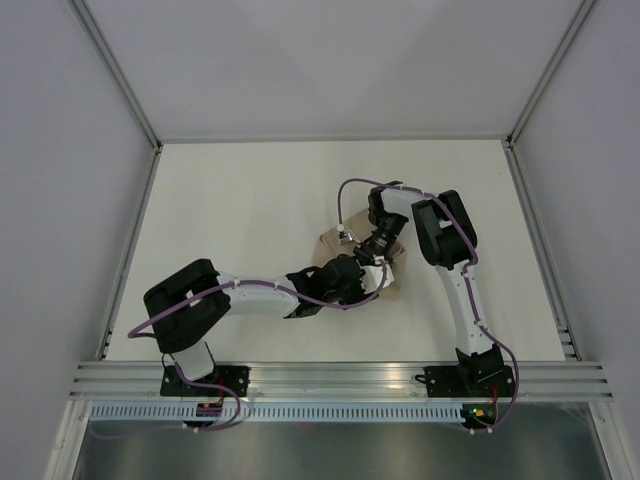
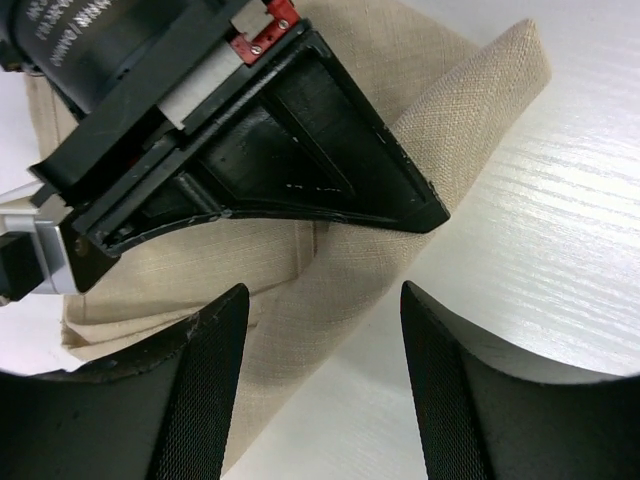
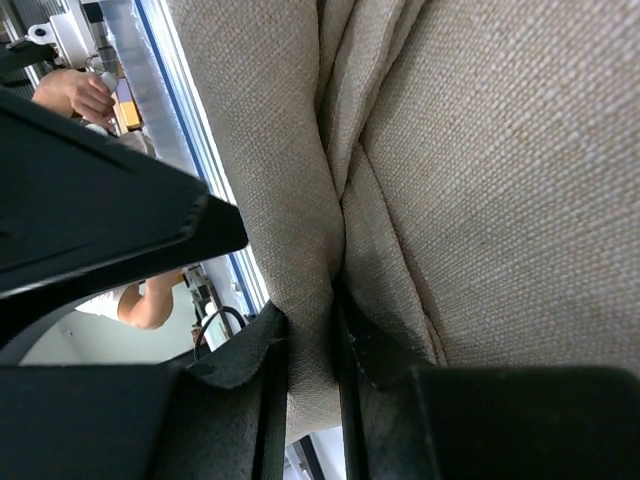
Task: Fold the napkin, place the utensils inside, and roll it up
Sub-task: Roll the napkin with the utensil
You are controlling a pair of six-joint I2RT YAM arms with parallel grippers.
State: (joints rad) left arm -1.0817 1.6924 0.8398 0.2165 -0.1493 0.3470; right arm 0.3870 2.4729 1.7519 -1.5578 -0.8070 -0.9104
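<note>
The beige napkin [image 1: 325,247] lies folded in the middle of the table, mostly hidden under both arms in the top view. In the left wrist view it [image 2: 330,270] lies folded with one corner flap turned over. My right gripper [image 3: 312,350] is shut on a bunched fold of the napkin [image 3: 310,200], the cloth pinched between its pads. My left gripper [image 2: 325,380] is open just in front of the napkin's edge, half over cloth and half over bare table, holding nothing. The right gripper [image 2: 250,150] sits right above it. The pink fork is not in view.
The white table [image 1: 250,200] has raised rails at left [image 1: 130,250] and right [image 1: 535,250]. The two arms meet over the napkin near the middle [image 1: 355,265]. A metal frame [image 1: 340,378] runs along the near edge.
</note>
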